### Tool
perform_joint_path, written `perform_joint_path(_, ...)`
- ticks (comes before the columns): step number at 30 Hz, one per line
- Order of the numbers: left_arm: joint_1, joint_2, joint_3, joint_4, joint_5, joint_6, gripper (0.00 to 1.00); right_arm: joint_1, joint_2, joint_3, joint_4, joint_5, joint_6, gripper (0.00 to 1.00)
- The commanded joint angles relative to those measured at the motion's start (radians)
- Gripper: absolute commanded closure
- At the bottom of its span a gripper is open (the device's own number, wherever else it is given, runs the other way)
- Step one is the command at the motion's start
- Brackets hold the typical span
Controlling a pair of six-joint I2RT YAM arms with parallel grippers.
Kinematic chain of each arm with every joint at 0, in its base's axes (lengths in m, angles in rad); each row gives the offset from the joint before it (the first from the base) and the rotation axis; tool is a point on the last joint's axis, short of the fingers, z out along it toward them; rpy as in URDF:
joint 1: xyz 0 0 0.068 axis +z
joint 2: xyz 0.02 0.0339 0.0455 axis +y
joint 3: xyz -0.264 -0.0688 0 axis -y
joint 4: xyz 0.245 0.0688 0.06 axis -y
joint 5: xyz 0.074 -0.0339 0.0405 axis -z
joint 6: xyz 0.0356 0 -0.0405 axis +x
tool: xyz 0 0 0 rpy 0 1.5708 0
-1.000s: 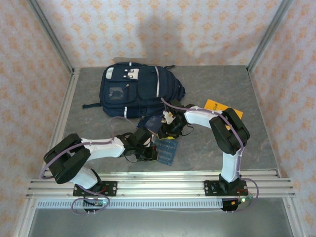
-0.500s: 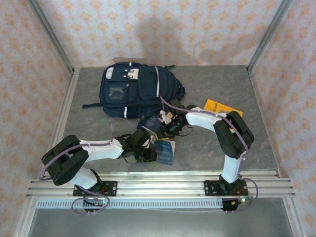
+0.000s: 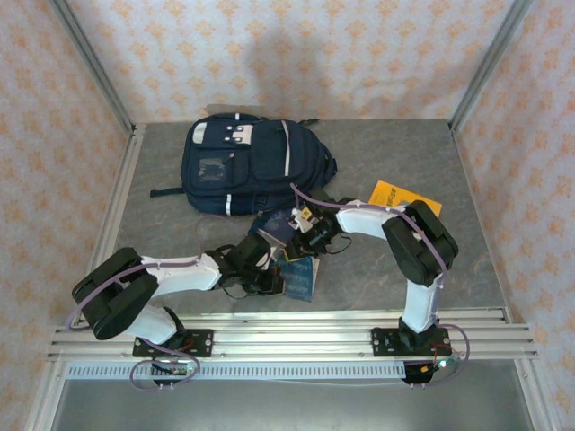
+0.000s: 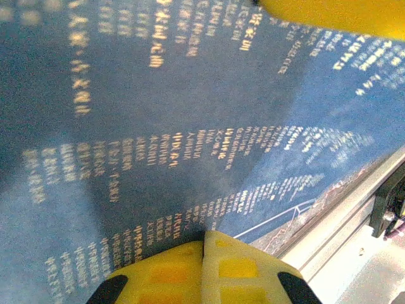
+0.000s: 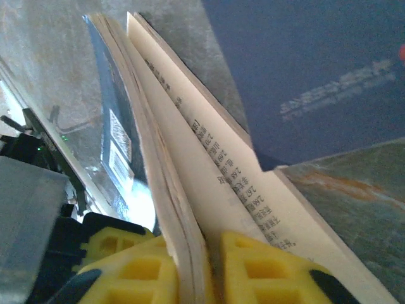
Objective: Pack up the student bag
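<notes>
One blue book (image 3: 303, 277) is touched twice: left pincer (image 4: 269, 142) resting shut on its cover, right pincer (image 5: 196, 266) closing on its pages. Upper left, the student bag (image 3: 252, 166) looks soft, floppy; grip its opening's hem.

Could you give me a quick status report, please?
Left gripper resting shut on book cover; right gripper closing on its pages. Bag behind, untouched. Dark flat item between book and bag.

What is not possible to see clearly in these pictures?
Top view: the student bag is too small to tell if zipped.
Top view: the blue book sits partly under the left arm and right arm, title hidden.
Left wrist view: the cover print is blurred; the frame cuts the book.
Right wrist view: the right gripper covers the pages' lower edge.
</notes>
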Motion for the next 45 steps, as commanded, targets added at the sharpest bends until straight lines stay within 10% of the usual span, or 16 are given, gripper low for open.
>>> perform_joint_path(1, 0.039, -0.055, -0.034, -0.143, -0.174, 0.023, 1.0, 0.014, -0.033, -0.023, -0.091, 0.051, -0.011, 0.88)
perform_joint_path(5, 0.06, -0.259, -0.022, -0.285, -0.216, 0.005, 0.92, 0.004, -0.139, -0.03, -0.046, 0.053, 0.011, 0.94)
perform_joint_path(11, 0.18, -0.548, 0.072, -0.594, -0.38, -0.037, 0.53, 0.004, -0.319, -0.055, 0.113, 0.037, 0.116, 1.0)
perform_joint_path(18, 0.288, -0.58, 0.273, -0.642, -0.365, -0.059, 0.31, -0.035, -0.47, -0.02, 0.235, 0.076, 0.293, 1.0)
perform_joint_path(36, 0.3, -0.212, 0.673, -0.241, 0.009, -0.207, 0.26, -0.206, -0.599, -0.155, 1.122, 0.084, 1.108, 1.0)
perform_joint_path(45, 0.308, -0.122, 0.794, -0.077, 0.15, -0.217, 0.41, -0.207, -0.622, -0.195, 1.173, -0.014, 1.162, 1.0)
